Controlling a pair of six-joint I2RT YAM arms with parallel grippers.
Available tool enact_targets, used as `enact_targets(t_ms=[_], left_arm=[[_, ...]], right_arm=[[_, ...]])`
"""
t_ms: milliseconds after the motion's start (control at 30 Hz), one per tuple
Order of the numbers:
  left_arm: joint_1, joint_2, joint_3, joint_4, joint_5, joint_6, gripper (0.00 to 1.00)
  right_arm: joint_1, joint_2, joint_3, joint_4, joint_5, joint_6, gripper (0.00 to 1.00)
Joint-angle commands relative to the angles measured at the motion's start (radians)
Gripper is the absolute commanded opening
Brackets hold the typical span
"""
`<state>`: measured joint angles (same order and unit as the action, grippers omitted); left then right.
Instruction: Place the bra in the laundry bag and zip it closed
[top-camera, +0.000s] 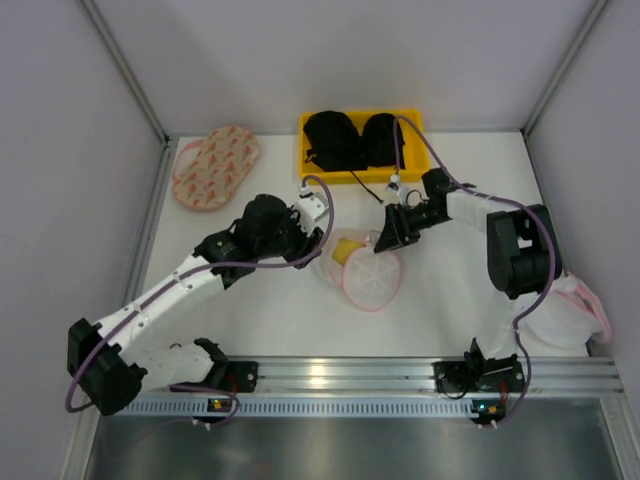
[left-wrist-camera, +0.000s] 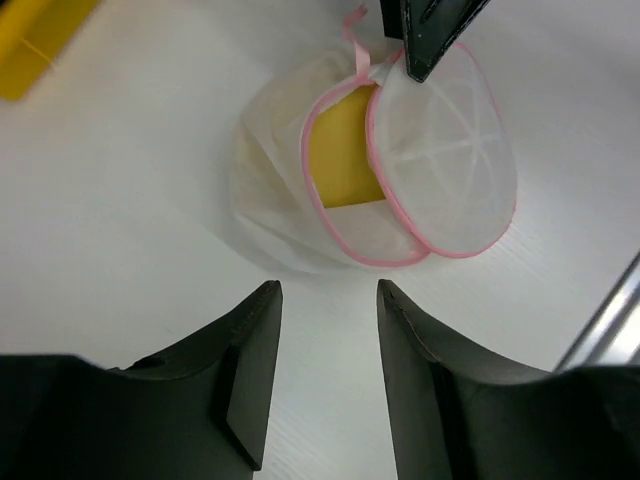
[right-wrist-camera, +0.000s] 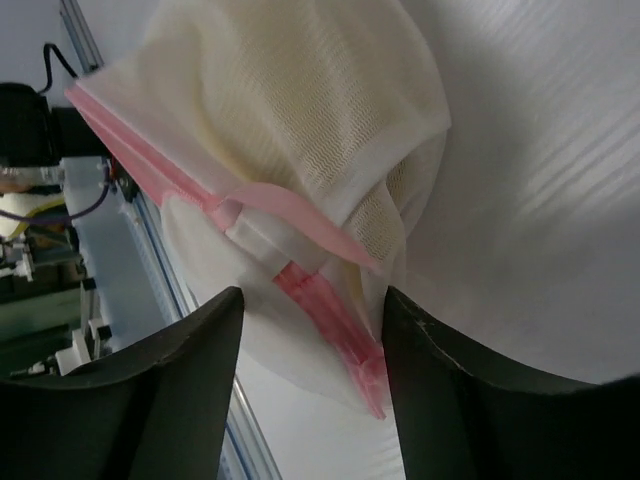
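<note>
While the bra (top-camera: 345, 250) lies inside the open laundry bag (top-camera: 374, 282), seen from above, your right end effector (top-camera: 386, 240) sits at its far rim, nearer than the left end effector (top-camera: 318, 240). Left wrist: jaws spread, empty, bag ahead. Right wrist: jaws spread astride the pink zip (right-wrist-camera: 320, 300).

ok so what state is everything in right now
laundry bag, unzipped, lid flap folded open
mustard-yellow bra, inside the bag, partly showing
left gripper, open, empty, short of the bag
right gripper, open, astride the pink zip tab
black bras, piled in the yellow bin
patterned oval bag, lying flat, far left
</note>
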<state>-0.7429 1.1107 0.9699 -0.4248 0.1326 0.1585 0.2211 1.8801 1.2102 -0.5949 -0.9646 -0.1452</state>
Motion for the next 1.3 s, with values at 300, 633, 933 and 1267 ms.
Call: enact_targets(t_ms=[300,633,933,1267], left_arm=[[0.103,0.398,0.082,0.017,0.285,-0.428,0.41],[0.195,0.698,0.446,0.093,0.321,-0.395,0.38],[0.26,0.384,0.112,0.023,0.634,-0.247,0.64],[0.26,0.397,-0.148,0.058,0.68,-0.284,0.71]], right_arm=[[0.0,-0.231,-0.256,0.067,-0.066,0.139,0.48],[-0.017,-0.386,-0.327,0.082,-0.094,0.262,0.63],[-0.074,-0.446,-0.222,0.135,0.03,0.269,0.63],[-0.031,-0.386,-0.152,0.153,0.038,0.303,0.7]])
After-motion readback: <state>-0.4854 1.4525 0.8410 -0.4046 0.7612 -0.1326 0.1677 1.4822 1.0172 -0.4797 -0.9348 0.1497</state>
